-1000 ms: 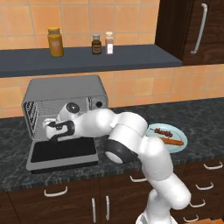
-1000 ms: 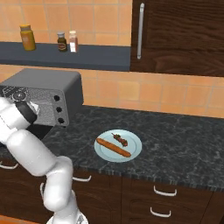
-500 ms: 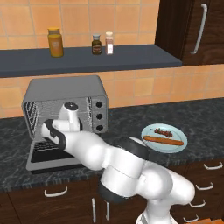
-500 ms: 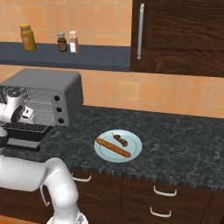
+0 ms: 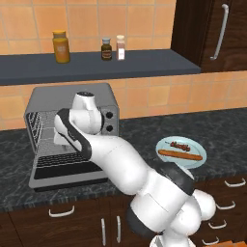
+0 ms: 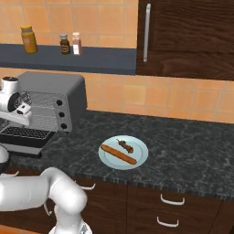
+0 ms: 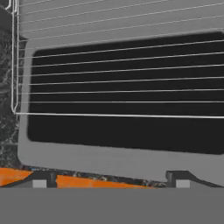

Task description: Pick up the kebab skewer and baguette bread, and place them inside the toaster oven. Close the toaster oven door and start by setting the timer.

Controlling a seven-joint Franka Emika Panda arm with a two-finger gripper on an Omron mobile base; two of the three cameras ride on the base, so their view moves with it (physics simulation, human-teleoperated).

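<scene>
**Oven is open; turn to the food next**

Your claw (image 7: 109, 177) hangs over the lowered toaster oven door (image 7: 122, 109), fingertips spread wide and holding nothing. In the hand view the door's dark glass pane lies flat right beneath the claw, with the thin wire rack (image 7: 87, 57) stretching over it.

The toaster oven (image 5: 72, 103) stands open on the worktop (image 6: 192, 141), with its three knobs (image 5: 112, 122) just beside the arm's wrist. The kebab skewer (image 6: 124, 145) and the baguette bread (image 6: 118, 154) lie side by side on the pale plate (image 6: 137, 160), well away from the claw, off to its right along the worktop; neither has been lifted yet.

The step in hand, as I judge it, is leaving the door and reaching for the plate. Lift clear of the rack and door edge before swinging across. Keep the fingers spread, come down square over one item at its middle, and close across its narrow width so it doesn't roll or drag the other.
</scene>
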